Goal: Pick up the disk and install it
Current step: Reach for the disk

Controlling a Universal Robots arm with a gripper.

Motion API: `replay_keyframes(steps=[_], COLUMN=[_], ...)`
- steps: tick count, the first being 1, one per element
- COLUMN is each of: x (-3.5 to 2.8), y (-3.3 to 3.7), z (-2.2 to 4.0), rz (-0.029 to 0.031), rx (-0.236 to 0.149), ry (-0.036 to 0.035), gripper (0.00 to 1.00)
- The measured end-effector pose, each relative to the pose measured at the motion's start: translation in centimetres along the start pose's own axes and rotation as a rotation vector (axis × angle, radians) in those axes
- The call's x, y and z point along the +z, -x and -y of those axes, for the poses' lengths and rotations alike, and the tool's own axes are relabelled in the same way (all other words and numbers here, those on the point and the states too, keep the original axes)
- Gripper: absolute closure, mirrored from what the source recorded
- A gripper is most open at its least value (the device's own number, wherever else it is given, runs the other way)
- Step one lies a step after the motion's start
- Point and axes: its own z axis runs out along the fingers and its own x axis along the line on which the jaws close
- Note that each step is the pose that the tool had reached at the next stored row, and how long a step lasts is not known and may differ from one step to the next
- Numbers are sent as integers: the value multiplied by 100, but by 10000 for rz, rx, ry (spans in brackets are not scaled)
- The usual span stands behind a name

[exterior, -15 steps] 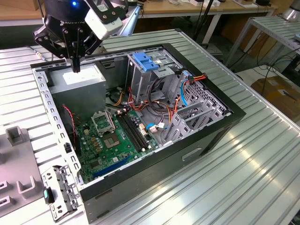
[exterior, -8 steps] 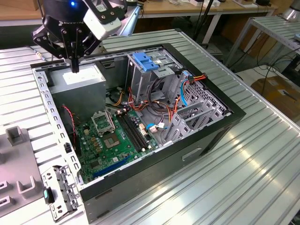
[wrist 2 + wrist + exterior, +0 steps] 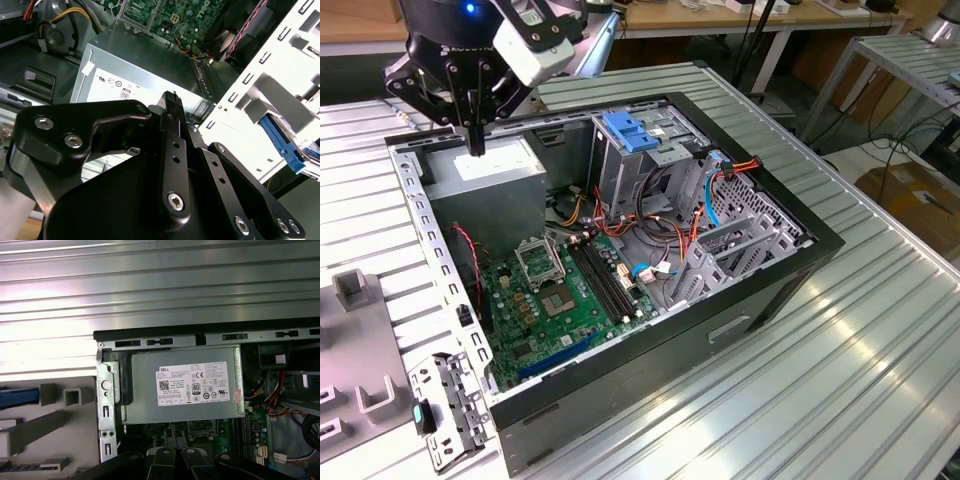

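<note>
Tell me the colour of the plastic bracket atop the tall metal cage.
The flat plastic bracket is bright blue; the exterior view shows it best.

Power supply point(image 3: 490, 185) just beneath hand point(image 3: 475, 148)

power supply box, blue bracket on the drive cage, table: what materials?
The power supply box looks like bare grey sheet metal, dull sheen. The blue bracket: likely moulded plastic, uniform colour. The table: ribbed shiny metal, probably aluminium.

A ribbed metal table point(image 3: 860, 390) fronts wooden workbenches point(image 3: 670, 15).
</note>
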Motion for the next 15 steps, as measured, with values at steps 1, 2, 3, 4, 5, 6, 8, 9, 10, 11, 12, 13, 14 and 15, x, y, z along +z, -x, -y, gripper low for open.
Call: replay_keyframes(steps=[1,2,3,4,5,6,8,9,10,11,12,13,14,15], x=[0,0,0,1,1,1,1,1,2,1,2,2,2,1], y=[-4,-8,-11,-16,-21,-24,-33,-44,-52,-62,-72,-73,-73,-74], z=[0,1,1,1,2,2,3,4,4,5,5,5,5,6], rz=[-3,-5,-7,-9,-14,-16,-22,-24,-25,-26,-26,-27,-27,-28], rx=[0,0,0,0,1,0,1,1,1,2,2,1,1,1], ry=[0,-1,-1,-1,-1,-1,-2,-2,-2,-3,-1,-3,-3,-3], gripper=[89,89,89,89,89,89,89,89,89,89,89,89,89,89])
